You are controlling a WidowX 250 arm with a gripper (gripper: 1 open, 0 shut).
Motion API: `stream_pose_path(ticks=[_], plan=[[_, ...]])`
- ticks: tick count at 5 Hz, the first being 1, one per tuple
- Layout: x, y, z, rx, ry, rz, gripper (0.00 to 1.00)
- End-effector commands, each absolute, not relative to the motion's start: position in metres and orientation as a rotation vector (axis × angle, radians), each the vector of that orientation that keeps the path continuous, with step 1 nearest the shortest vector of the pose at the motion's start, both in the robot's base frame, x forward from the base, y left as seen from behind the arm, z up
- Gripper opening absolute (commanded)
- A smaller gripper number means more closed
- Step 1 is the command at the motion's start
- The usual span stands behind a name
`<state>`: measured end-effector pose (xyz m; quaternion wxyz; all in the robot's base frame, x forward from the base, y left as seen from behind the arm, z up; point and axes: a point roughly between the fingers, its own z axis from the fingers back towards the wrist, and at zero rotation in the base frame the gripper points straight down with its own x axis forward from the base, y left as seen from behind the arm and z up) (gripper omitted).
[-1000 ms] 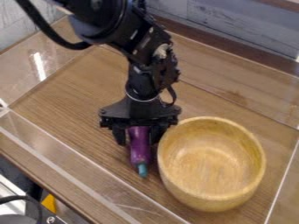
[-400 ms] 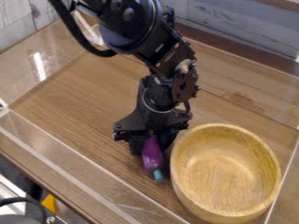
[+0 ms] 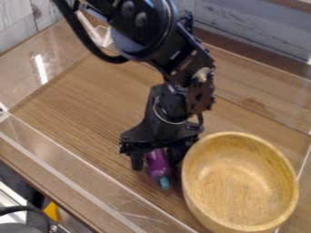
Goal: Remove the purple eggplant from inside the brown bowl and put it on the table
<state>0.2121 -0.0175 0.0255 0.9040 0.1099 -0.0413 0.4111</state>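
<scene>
Lying on the wood-grain bench (image 3: 91, 105), outside the bowl, the purple eggplant (image 3: 158, 166) points its teal-blue cap toward the near edge, its other end hidden under the black hand (image 3: 158, 157). I cannot tell whether the hand is released or clenched on it; the dark fingers come down around the eggplant. The wide tan bowl (image 3: 239, 182) stands just beside it, crowding its right side in the view, while the black arm (image 3: 165, 45) blocks the space above. A clear wall (image 3: 73, 173) runs along the near left edge, and a black cable (image 3: 25, 208) curves at the lower left corner. Counted: one eggplant, one bowl, one arm with one hand
</scene>
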Motion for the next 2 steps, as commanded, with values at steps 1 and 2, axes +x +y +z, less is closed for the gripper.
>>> stream_pose_path(ticks=[1, 2], plan=[[0.22, -0.0134, 0.0388, 0.204, -0.126, 0.875, 1.0], [0.2193, -0.0063, 0.0405, 0.212, -0.121, 0.905, 1.0]])
